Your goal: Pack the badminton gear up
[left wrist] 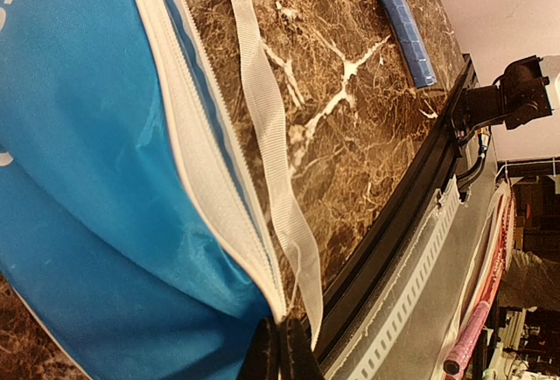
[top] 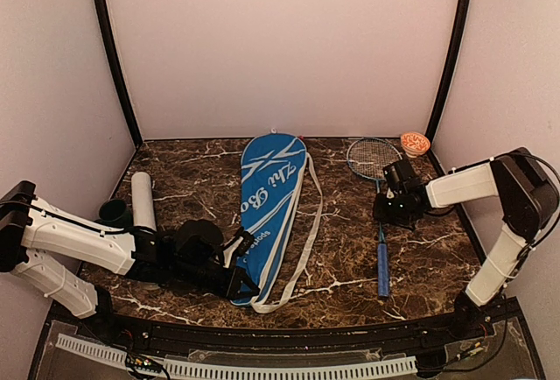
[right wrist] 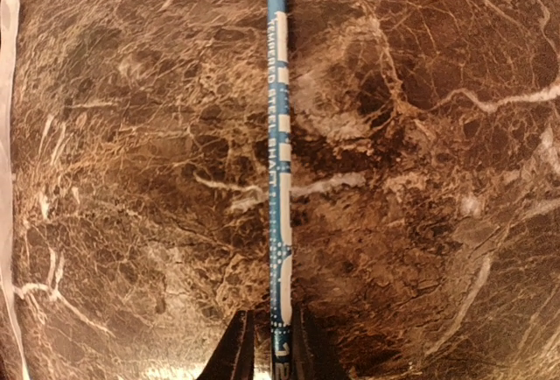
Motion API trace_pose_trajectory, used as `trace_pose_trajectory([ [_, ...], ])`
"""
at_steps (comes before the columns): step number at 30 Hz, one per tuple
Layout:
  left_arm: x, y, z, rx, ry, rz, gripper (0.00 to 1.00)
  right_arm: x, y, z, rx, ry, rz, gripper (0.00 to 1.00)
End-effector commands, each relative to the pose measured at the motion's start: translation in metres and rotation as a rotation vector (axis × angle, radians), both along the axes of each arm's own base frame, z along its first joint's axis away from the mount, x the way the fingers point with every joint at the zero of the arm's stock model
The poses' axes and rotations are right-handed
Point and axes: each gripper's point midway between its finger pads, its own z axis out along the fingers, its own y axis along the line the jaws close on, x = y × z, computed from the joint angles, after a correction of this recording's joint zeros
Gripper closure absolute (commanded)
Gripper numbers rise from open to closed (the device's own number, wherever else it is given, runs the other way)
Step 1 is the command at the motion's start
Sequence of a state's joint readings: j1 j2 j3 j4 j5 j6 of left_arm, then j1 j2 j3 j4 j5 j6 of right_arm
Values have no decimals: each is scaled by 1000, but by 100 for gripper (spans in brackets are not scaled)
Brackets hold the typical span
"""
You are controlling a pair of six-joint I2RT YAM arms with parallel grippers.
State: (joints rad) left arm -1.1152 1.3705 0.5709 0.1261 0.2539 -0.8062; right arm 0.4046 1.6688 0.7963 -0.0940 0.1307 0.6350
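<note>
The blue racket cover with white lettering lies in the middle of the table, its white strap trailing along its right side. My left gripper is at the cover's near end; in the left wrist view its fingers are shut on the cover's white zipper edge. One blue-handled racket lies at the right. My right gripper is low over its shaft, open, with a finger on each side. The long white tube lies at the left. No shuttlecocks or second racket are in view.
A small black cup stands beside the tube. A small orange-patterned bowl sits at the back right corner. The table's black front rim runs close to the left gripper. The racket handle lies near that rim.
</note>
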Motion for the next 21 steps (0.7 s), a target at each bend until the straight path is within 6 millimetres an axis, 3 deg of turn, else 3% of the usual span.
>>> trace_pose_trajectory([
  [1,3,1,2,-18,-10,16,100,6,1,-4,5,-1,-2,88],
  [4,4,1,3,-19,-14,18,100,4,1,3,15,-13,-2,100],
  [8,5,0,5,-20,-16,20,100,-3,6,17,54,-32,28,100],
  [12,8,0,7,-20,-22,33,100,-13,16,43,102,-66,76,100],
  [16,11,1,12,-33,-30,57,100,-33,26,62,102,-76,134,100],
  [21,18,2,25,-82,-63,94,100,-78,43,64,88,-8,235,100],
])
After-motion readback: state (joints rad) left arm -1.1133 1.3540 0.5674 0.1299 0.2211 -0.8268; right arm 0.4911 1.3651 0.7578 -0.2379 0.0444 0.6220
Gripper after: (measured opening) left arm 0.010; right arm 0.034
